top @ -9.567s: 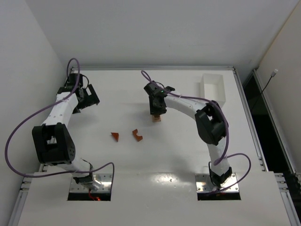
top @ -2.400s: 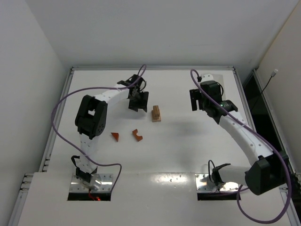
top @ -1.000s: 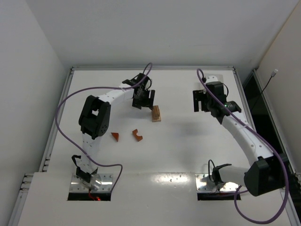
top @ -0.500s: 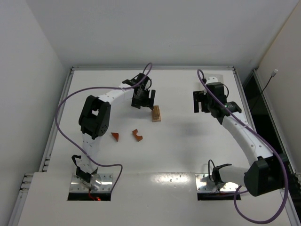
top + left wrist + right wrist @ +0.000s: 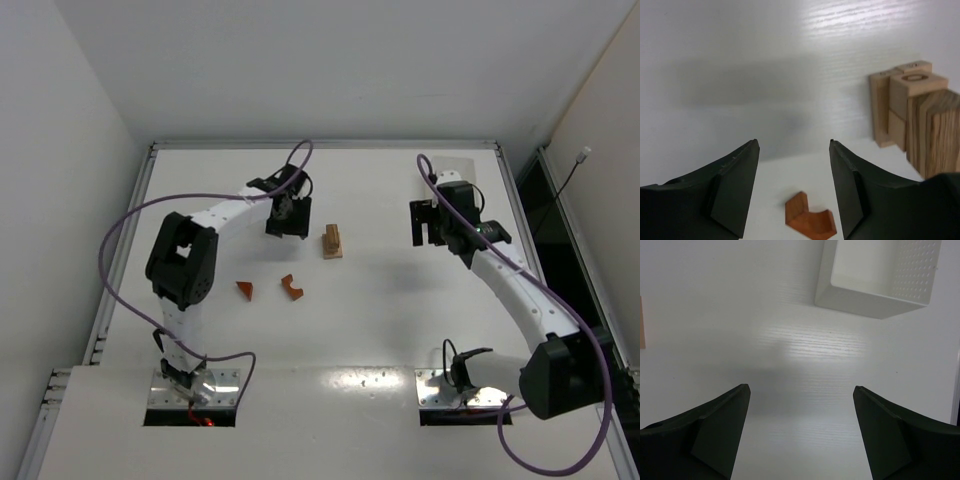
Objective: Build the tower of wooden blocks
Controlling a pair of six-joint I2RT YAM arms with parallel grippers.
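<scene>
Left gripper is hovering half open, empty; arch piece at 6 o'clock in wrist view looks light, rigid, likely best pinched across flat faces.

A robotics lab cell, this: white walls are boxing in a white table, purple cables are looping off bolted-down robot arms.

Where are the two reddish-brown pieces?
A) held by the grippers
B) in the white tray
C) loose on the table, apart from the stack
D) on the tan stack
C: the wedge and arch piece lie on the table, clear of the tan stack.
</scene>
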